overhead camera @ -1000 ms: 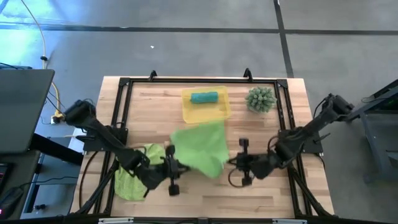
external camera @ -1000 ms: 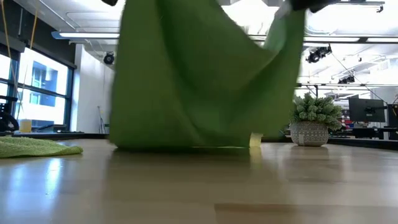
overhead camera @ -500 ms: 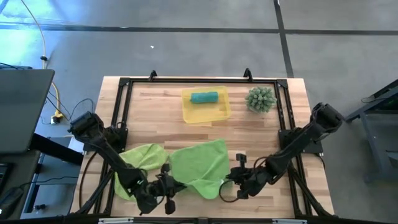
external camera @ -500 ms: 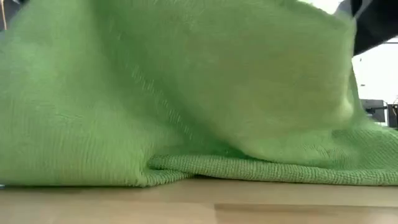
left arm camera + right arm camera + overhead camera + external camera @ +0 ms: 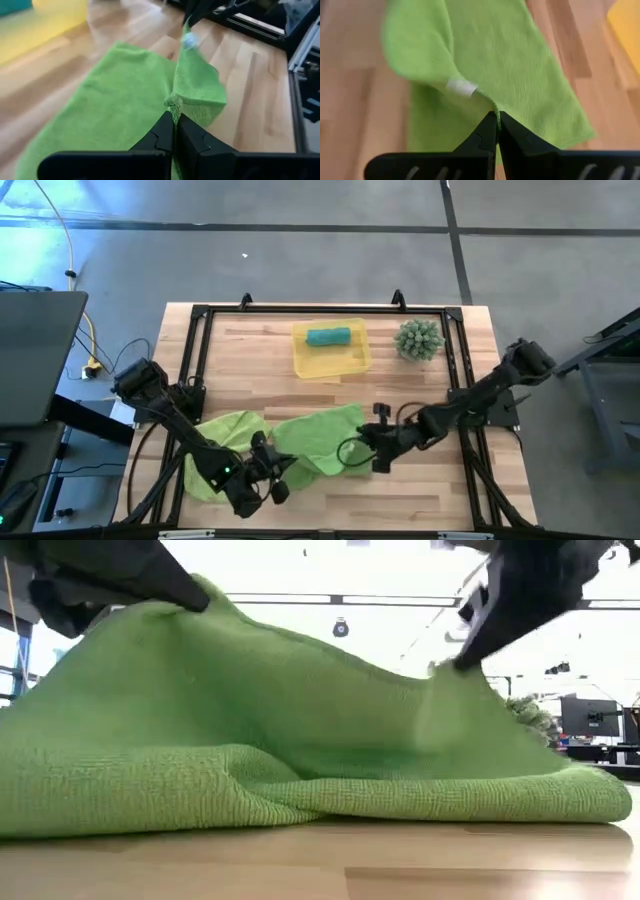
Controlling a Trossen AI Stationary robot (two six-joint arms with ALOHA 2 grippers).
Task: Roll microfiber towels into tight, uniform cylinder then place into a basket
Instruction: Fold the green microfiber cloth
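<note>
A lime-green towel (image 5: 315,442) lies mid-table with its near edge raised between my two grippers. My left gripper (image 5: 284,470) is shut on its near left corner, and my right gripper (image 5: 354,448) is shut on its near right corner. A second lime-green towel (image 5: 218,442) lies crumpled on the table to the left. A rolled teal towel (image 5: 328,336) lies in the yellow basket (image 5: 332,362) at the far middle. My left gripper pinches the towel's near left corner (image 5: 173,104) between its two fingers, coming slanting down from the near left. That corner stands up off the table (image 5: 200,595); the cloth slopes down from it and sags toward the other grip. My right gripper pinches the towel's near right edge (image 5: 492,106) between its two fingers, close to the white label (image 5: 462,87), slanting down from the right. The held corner is raised (image 5: 458,672), and the cloth beyond it lies on the table.
A spiky green plant (image 5: 419,339) stands at the far right, beside the basket. A black frame (image 5: 195,370) runs along the table's sides. Bare wood shows along the near edge (image 5: 400,495) and between the towel and the basket.
Both grippers have sunk, still shut on the green towel. The towel hung high between them a second ago; its far part now lies spread on the table, and only the near edge stays raised. My right gripper went toward the near edge, then back toward the towel's middle.
</note>
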